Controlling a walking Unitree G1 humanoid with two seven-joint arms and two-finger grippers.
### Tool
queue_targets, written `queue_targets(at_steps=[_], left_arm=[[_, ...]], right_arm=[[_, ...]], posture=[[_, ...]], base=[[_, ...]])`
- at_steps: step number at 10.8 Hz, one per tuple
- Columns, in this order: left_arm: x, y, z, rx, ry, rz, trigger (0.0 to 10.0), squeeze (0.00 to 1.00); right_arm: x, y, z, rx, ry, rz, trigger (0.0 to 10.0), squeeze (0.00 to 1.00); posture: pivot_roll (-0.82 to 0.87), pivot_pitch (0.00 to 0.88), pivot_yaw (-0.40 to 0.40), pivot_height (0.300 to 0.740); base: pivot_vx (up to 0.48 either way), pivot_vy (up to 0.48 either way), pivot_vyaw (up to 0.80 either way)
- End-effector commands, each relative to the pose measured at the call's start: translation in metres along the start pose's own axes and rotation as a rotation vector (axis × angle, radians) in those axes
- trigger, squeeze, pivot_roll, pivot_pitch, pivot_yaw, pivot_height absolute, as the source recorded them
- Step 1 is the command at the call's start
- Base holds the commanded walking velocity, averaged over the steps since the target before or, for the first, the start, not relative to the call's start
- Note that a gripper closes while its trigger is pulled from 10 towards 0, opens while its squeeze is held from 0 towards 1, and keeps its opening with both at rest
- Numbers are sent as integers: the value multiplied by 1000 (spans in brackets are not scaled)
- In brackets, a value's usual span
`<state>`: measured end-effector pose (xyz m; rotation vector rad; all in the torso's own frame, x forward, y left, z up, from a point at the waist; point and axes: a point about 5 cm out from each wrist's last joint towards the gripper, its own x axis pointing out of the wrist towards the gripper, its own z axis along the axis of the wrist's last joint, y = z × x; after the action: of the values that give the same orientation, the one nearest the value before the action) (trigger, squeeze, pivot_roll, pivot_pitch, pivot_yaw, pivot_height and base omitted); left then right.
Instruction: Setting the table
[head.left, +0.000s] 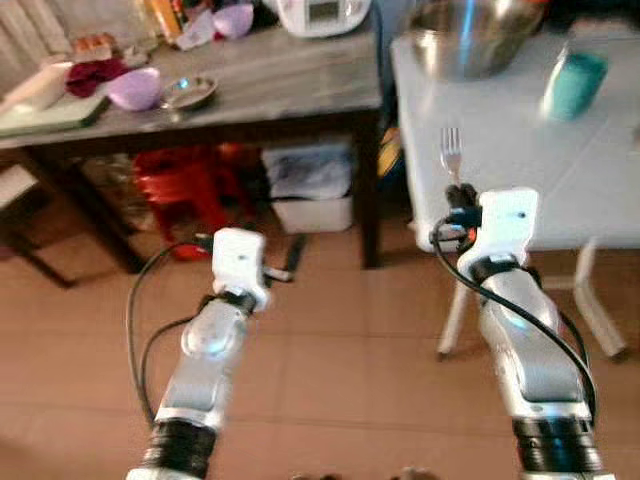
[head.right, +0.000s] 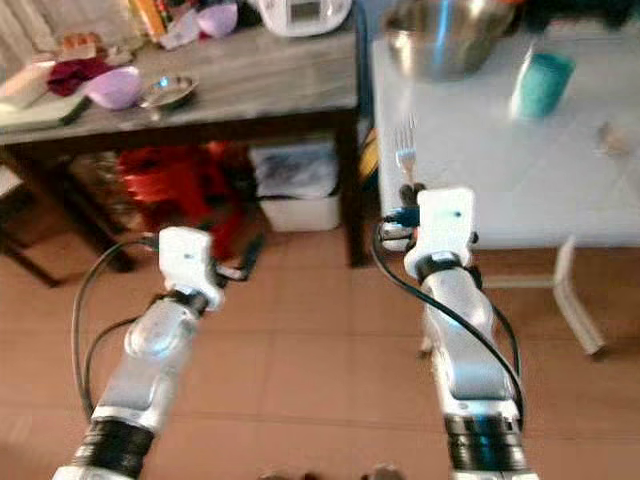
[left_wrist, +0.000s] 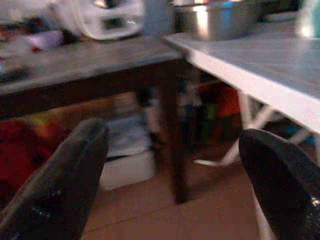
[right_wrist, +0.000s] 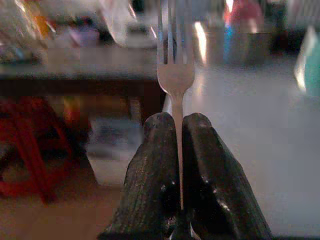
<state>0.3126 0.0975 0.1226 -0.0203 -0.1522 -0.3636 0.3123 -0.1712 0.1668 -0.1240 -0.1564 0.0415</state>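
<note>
The right gripper (right_wrist: 181, 150) pinches the thin fork (right_wrist: 175, 75) by its handle, light, stiff, probably slippery, near the white desk (head.left: 560, 170), while the left gripper (left_wrist: 175, 165) is open.

The white folding table (head.left: 560, 180) stands at two o'clock, with the large steel mixing bowl (head.left: 470, 35) at its far left and the teal plastic cup (head.left: 574, 84) to the bowl's right. At eleven o'clock stands the dark-legged grey-topped side table (head.left: 270, 80), carrying the lilac plastic bowl (head.left: 134, 88) beside the small steel dish (head.left: 190, 92). Under it, the red plastic stool (head.left: 185, 190) sits left of the white storage bin (head.left: 312, 200).
</note>
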Motion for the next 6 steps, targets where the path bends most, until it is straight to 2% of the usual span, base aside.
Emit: queue_targets(at_steps=[1,3,6], left_arm=[[-2,7,1,17,0,26,10000,0],[-6,4,-1,7,-3,49,10000,0],[-14,20,-2,46,1,145,10000,0]], right_arm=[[-3,8,0,15,-8,-4,10000,0],[-14,10,-11,75,26,-80,10000,0],[-24,3,-17,85,36,-131,10000,0]], posture=[[-163,115,136,740],[-144,116,104,740],[-136,114,81,740]], base=[[0,472,0],[0,472,0],[0,0,0]])
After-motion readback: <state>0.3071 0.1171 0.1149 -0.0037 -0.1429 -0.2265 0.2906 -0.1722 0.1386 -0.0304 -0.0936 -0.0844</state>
